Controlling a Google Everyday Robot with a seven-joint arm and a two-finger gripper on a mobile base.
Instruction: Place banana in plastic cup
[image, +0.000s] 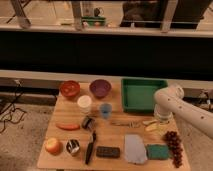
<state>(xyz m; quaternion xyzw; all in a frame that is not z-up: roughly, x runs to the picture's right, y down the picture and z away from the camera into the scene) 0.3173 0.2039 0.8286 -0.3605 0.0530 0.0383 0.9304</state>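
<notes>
The banana is small and pale yellow and lies on the wooden table, right of centre. The plastic cup is a light-blue tumbler and stands upright near the table's middle, left of the banana. My white arm comes in from the right and bends down over the table's right side. My gripper is at its lower end, just above and right of the banana. The arm hides much of the gripper.
A green tray sits at the back right. An orange bowl, a purple bowl and a white cup are at the back left. A carrot, an apple, a knife, a grey cloth, a green sponge and grapes lie in front.
</notes>
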